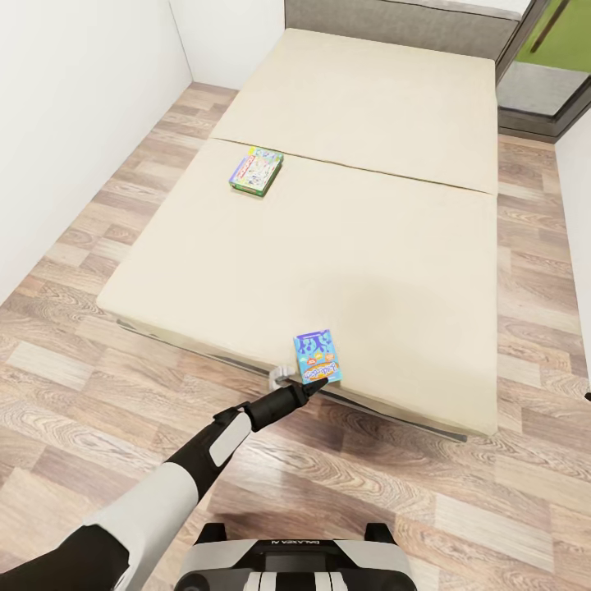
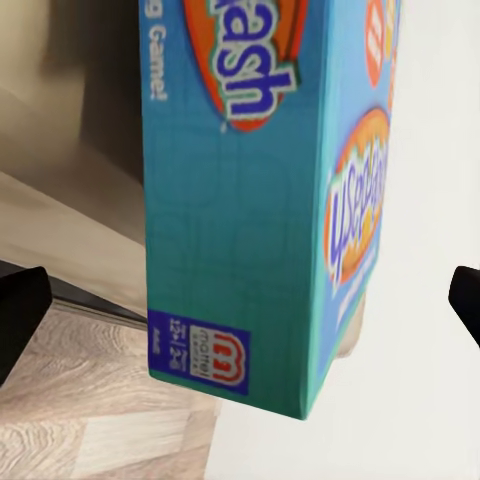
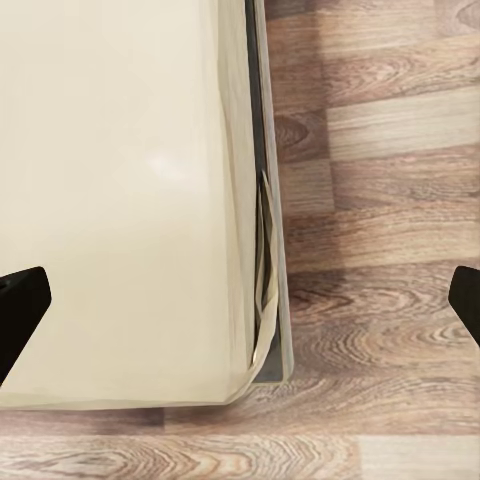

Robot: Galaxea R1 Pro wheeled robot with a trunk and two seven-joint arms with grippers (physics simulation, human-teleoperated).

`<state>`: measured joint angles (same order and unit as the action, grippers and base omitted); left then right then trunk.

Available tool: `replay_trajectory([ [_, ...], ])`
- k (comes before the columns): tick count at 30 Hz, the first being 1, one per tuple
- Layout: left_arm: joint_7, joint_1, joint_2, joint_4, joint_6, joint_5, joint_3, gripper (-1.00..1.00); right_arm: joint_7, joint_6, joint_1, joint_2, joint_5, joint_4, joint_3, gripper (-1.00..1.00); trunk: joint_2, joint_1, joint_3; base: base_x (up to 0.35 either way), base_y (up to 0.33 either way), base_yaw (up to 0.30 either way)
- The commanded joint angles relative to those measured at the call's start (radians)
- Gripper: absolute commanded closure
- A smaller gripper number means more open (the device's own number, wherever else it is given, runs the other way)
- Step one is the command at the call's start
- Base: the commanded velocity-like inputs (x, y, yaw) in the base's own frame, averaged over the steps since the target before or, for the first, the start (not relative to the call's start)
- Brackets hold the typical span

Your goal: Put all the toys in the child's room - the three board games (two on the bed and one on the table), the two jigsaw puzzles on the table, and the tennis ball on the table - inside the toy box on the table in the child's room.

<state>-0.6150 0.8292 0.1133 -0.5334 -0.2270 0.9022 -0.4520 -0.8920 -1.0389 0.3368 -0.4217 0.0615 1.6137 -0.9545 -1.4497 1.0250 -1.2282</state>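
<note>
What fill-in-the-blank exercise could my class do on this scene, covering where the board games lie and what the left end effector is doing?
1. Both board games lie on the ____.
2. The blue board game sits at the bed's near edge, while the green board game lies ____ from the robot.
3. The left end effector is reaching toward the ____ board game.
4. The floor looks like ____.

Missing words: bed; farther; blue; wood

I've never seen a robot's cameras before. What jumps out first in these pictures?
A big cream bed takes up most of the head view, on a wooden floor. A bright blue board game sits at its near edge, with the left gripper reaching right up to it. A second, green board game lies farther up the bed, toward its left side.
</note>
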Motion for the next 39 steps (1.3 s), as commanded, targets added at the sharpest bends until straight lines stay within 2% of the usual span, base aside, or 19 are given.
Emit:
replay_trajectory([
  [1,-0.005,0.001,0.001,-0.013,-0.005,0.020,0.000,-1.00,0.001,-0.008,0.001,0.000,0.006,0.000,-0.001,-1.00,0.000,0.000,0.000,0.000,0.000,0.000],
  [27,-0.039,-0.016,0.001,-0.038,0.002,0.019,-0.001,-1.00,0.002,-0.008,0.001,0.000,0.006,0.000,-0.001,-1.00,0.000,0.000,0.000,0.000,0.000,0.000],
  [39,-0.044,-0.037,-0.007,-0.073,0.004,0.018,-0.001,-1.00,0.002,-0.008,0.001,0.000,0.006,0.000,-0.001,-1.00,0.000,0.000,0.000,0.000,0.000,0.000],
])
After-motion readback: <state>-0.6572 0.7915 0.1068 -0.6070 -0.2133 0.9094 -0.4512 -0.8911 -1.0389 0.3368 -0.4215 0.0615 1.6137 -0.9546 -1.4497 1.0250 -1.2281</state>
